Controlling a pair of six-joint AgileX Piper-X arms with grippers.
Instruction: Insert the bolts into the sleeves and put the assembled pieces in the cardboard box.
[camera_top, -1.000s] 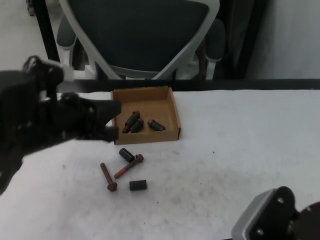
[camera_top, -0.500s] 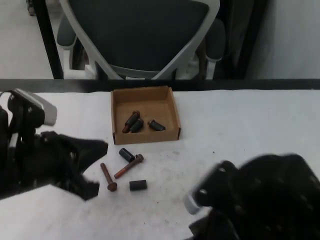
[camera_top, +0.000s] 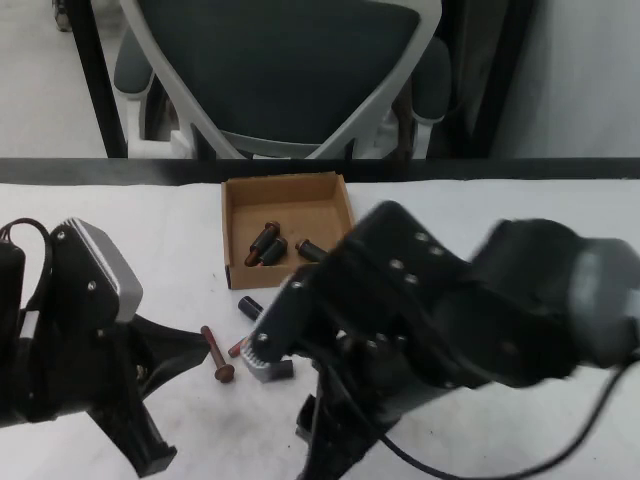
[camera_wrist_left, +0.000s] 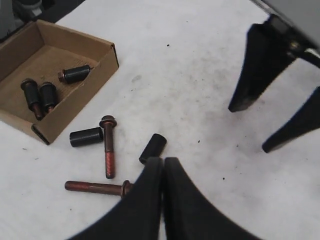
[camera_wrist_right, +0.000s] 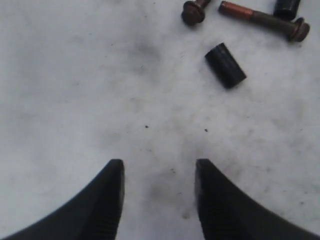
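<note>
High view first: the box (camera_top: 285, 186) sits at the far side of the white bench (camera_top: 520, 215) with assembled pieces (camera_top: 268, 243) in it, and just in front of it a bolt (camera_top: 215, 354) and a sleeve (camera_top: 250, 307) lie loose. The left arm (camera_top: 85, 340) is low at the near left, and the right arm (camera_top: 450, 320) hangs over the middle, covering some of the parts. Left wrist view: the left gripper (camera_wrist_left: 163, 161) is clenched with nothing in it, tips pressed together right by the loose stuff, which is two bolts (camera_wrist_left: 107, 150) and two sleeves (camera_wrist_left: 152, 148) on the bench beside the box, one sleeve just beside a bolt's head. There are three assembled pieces in the box, two side by side and one apart. The right gripper (camera_wrist_left: 251, 129) shows further off, fingers spread. Right wrist view: the right gripper (camera_wrist_right: 159, 167) is released and empty over bare bench, with one sleeve (camera_wrist_right: 225, 65) ahead of it and both bolts a bit beyond.
</note>
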